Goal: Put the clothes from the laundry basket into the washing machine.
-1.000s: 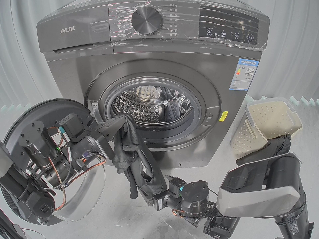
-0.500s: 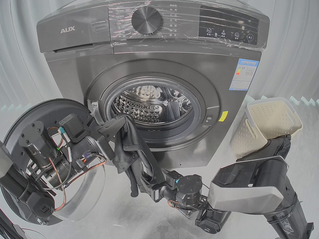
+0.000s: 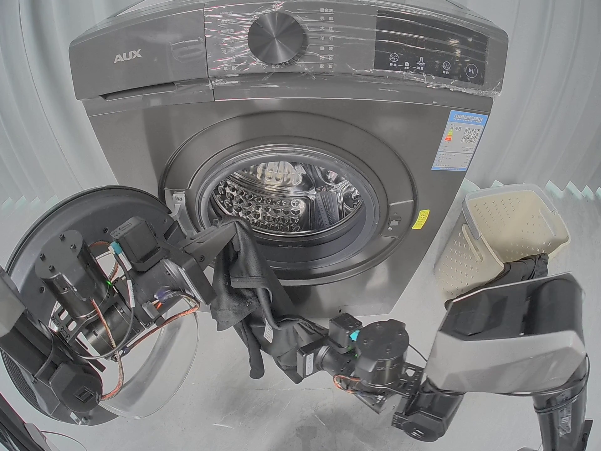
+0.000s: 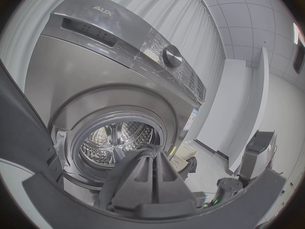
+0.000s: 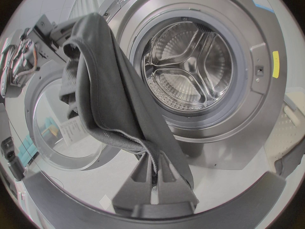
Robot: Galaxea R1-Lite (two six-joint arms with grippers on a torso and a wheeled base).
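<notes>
The dark garment (image 3: 241,283) hangs at 7 o'clock of the washing machine drum (image 3: 282,189), with the left gripper (image 3: 230,231) clamped on its top and the right gripper (image 3: 294,358) clamped on its lower end. Loading appears to be in hand; the next move likely calls for stretching the garment out in front of the machine.

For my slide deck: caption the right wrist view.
Right pincer shut on a dark garment stretched to the left pincer, before the open washing machine.
</notes>
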